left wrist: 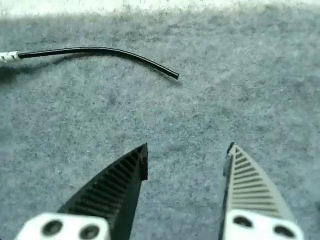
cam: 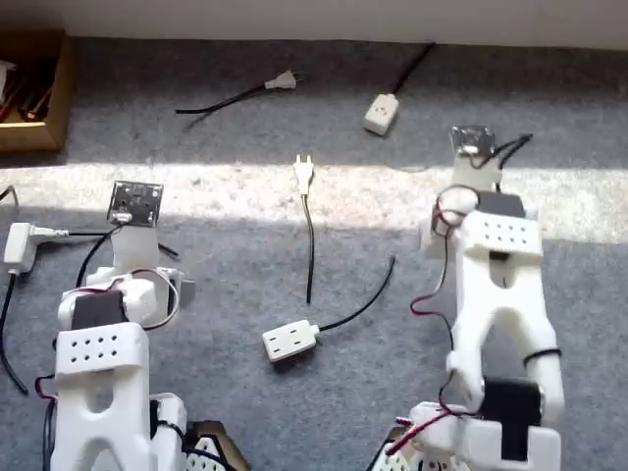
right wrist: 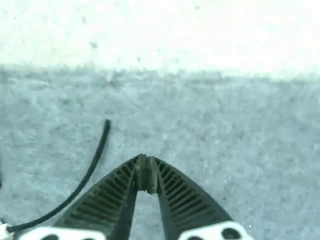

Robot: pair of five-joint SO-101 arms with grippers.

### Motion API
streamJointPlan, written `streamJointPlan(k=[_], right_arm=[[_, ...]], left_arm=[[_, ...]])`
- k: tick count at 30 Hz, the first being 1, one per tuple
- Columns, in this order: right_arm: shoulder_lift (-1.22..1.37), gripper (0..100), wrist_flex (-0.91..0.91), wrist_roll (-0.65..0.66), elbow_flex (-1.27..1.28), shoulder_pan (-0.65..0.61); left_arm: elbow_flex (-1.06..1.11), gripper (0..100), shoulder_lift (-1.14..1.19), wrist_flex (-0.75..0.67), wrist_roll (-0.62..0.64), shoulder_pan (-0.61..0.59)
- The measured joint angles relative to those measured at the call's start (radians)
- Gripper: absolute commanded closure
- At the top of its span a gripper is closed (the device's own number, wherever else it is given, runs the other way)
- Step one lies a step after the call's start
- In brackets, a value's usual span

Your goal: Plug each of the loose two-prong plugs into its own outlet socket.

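A white two-prong plug (cam: 304, 173) lies mid-table, its black cord trailing toward me. A second plug (cam: 283, 81) rests at the back, with its cord running left. One white outlet socket (cam: 381, 113) sits at the back right, another (cam: 290, 340) near the front centre. My left gripper (left wrist: 186, 162) hangs open over bare carpet, short of a black cord's free end (left wrist: 175, 75). My right gripper (right wrist: 146, 175) is shut on nothing, beside another cord end (right wrist: 107, 123). The left arm (cam: 98, 343) and right arm (cam: 500, 285) stand at the two sides.
A wooden box (cam: 34, 93) stands at the back left corner. At the left edge lies a white adapter (cam: 18, 245) with its cable. A sunlit band crosses the grey carpet (cam: 392, 201) between the arms and the back row.
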Motion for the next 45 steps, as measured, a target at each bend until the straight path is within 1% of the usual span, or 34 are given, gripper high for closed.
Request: streamJointPlan(k=[3, 8, 10, 13, 15, 17, 19, 21, 23, 27, 30, 32, 34, 38, 42, 45], right_arm=[[0.209, 98.8, 0.078, 0.000, -0.265, -0.063], [0.497, 98.1, 0.178, -0.012, -0.640, -0.123], [0.535, 95.3, 0.227, -0.017, -0.721, -0.130], [0.519, 92.8, 0.301, -0.018, -0.752, -0.163], [0.476, 92.8, 0.315, -0.012, -0.712, -0.224], [0.396, 92.8, 0.282, -0.009, -0.623, -0.311], [0.292, 92.8, 0.186, -0.008, -0.491, -0.420], [0.172, 92.6, 0.049, -0.008, -0.325, -0.503], [0.054, 92.5, -0.123, -0.008, -0.141, -0.531], [-0.087, 91.3, -0.480, -0.008, 0.213, -0.506], [-0.089, 83.4, -0.626, -0.008, 0.368, -0.506], [-0.054, 79.0, -0.683, -0.008, 0.394, -0.506], [0.002, 76.9, -0.701, -0.008, 0.384, -0.506], [0.143, 76.6, -0.710, -0.011, 0.313, -0.506], [0.299, 76.6, -0.715, -0.064, 0.215, -0.506], [0.353, 76.7, -0.715, -0.071, 0.176, -0.508]], left_arm=[[0.052, 75, 0.000, -0.081, 0.015, -0.026], [0.072, 75, 0.000, -0.107, 0.009, -0.037], [0.080, 75, 0.000, -0.107, -0.003, -0.038], [0.089, 75, 0.002, -0.117, -0.006, -0.038], [0.089, 75, 0.003, -0.141, -0.006, -0.038], [0.095, 75, 0.003, -0.150, -0.006, -0.038], [0.095, 75, 0.003, -0.152, -0.012, -0.040], [0.095, 75, 0.003, -0.152, -0.023, -0.048], [0.095, 75, 0.003, -0.152, -0.028, -0.106], [0.094, 75, 0.003, -0.155, -0.002, -0.265], [0.094, 75, 0.003, -0.155, 0.002, -0.281], [0.094, 75, 0.003, -0.155, 0.002, -0.281], [0.094, 75, 0.003, -0.155, 0.002, -0.272], [0.094, 75, 0.003, -0.155, 0.000, -0.250], [0.094, 75, 0.003, -0.155, -0.012, -0.236], [0.094, 75, 0.003, -0.155, -0.012, -0.230]])
